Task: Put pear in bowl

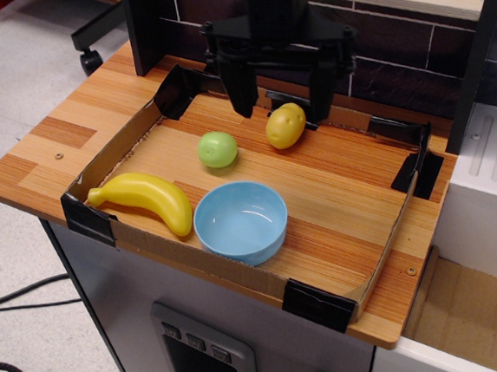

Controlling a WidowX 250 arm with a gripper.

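The light-green pear point(217, 149) lies on the wooden tray floor, left of centre. The light-blue bowl point(240, 221) sits empty in front of it, near the tray's front edge. My black gripper point(281, 105) hangs open and empty above the back of the tray, its two fingers spread wide. It is behind and a little right of the pear, and its finger on the left in the image is above and behind the pear. The gripper touches nothing.
A yellow-brown roundish fruit point(286, 125) lies right of the pear, between my fingers in the image. A yellow banana point(149, 197) lies left of the bowl. A low cardboard wall point(114, 145) with black taped corners rims the tray. A dark brick wall stands behind.
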